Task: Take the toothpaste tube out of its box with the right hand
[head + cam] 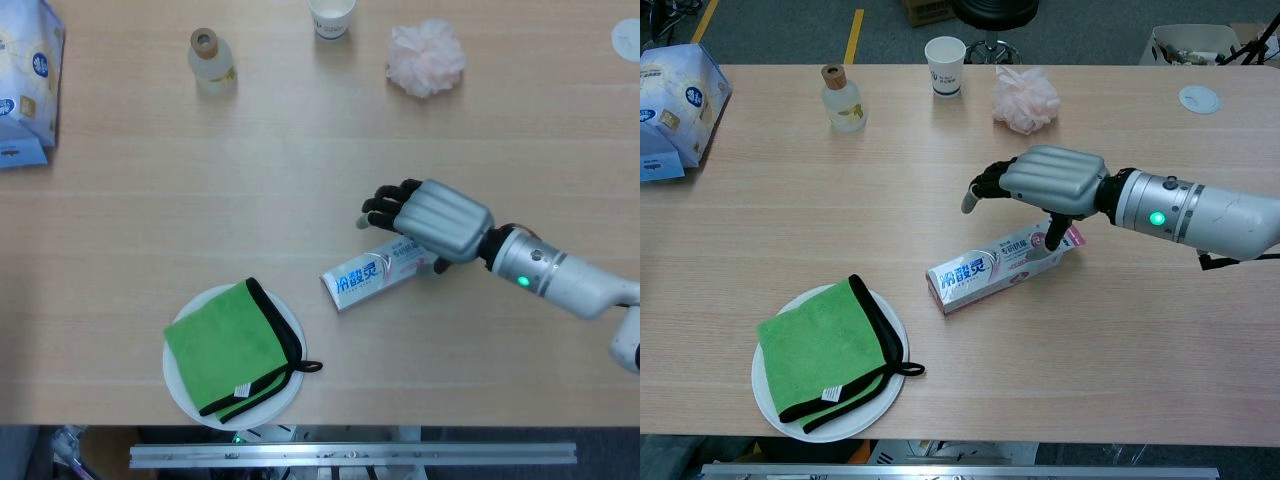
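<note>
The toothpaste box [362,274] [978,273] is white with blue print and a pink right end. It lies flat and slanted near the table's middle, and its flaps look closed. My right hand [434,220] [1048,180] hovers palm down over the pink end, with the fingers spread and pointing left above the table. In the chest view the thumb reaches down to the box top near the pink end; I cannot tell if it touches. Nothing is gripped. The left hand shows in neither view.
A white plate [181,391] [764,392] holding a folded green cloth [226,348] sits at the front left. Along the far edge stand a small bottle [210,60], a paper cup [331,16] and a pink bath puff [427,57]. A blue-white bag [25,80] lies far left.
</note>
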You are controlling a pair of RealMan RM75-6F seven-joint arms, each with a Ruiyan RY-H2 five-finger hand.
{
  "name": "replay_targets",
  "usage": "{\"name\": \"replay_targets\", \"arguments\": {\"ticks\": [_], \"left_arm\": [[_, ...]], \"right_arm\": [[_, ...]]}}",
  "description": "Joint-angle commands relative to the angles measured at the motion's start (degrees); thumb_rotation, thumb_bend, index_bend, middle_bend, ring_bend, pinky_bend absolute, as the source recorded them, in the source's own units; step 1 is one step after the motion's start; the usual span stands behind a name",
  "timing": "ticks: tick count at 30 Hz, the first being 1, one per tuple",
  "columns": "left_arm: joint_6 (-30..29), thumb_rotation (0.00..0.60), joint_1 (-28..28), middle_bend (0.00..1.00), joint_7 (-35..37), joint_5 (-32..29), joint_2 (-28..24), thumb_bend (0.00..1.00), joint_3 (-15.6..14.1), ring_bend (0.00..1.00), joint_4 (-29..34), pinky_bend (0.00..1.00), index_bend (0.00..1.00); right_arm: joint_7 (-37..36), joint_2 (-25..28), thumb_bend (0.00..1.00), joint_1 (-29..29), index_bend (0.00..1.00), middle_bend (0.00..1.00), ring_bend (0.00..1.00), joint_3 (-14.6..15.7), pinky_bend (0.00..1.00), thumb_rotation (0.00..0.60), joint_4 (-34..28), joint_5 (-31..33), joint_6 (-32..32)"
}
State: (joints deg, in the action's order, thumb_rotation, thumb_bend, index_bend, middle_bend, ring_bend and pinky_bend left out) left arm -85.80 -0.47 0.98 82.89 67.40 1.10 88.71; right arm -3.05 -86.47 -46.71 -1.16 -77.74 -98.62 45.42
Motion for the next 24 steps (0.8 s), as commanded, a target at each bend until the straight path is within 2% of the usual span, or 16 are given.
{"name": "replay_targets", "arguments": {"ticks": [1, 10, 24], "left_arm": [[0.14, 0.6, 0.07, 0.37, 0.33, -0.14, 0.03, 0.43, 0.0, 0.3, -0.29, 0.48, 0.37], [0.03, 0.6, 0.49, 0.37, 1.73, -0.32, -0.07, 0.43, 0.0, 0.3, -1.01, 0.48, 0.38], [0.13, 0.6, 0.89, 0.37, 3.02, -0.54, 0.18, 0.43, 0.01, 0.3, -1.97, 0.48, 0.38]], "right_arm": [[-0.97, -1.94, 0.0, -0.78, 0.24, 0.22, 0.18, 0.81, 0.32, 0.6, 1.77, 0.44, -0.7], [-4.5, -5.44, 0.0, -2.65, 0.24, 0.22, 0.18, 3.02, 0.32, 0.6, 5.63, 0.32, -1.56], [-7.08, -8.33, 0.0, -4.1, 0.24, 0.22, 0.18, 4.73, 0.32, 0.6, 9.41, 1.17, -1.65]]}}
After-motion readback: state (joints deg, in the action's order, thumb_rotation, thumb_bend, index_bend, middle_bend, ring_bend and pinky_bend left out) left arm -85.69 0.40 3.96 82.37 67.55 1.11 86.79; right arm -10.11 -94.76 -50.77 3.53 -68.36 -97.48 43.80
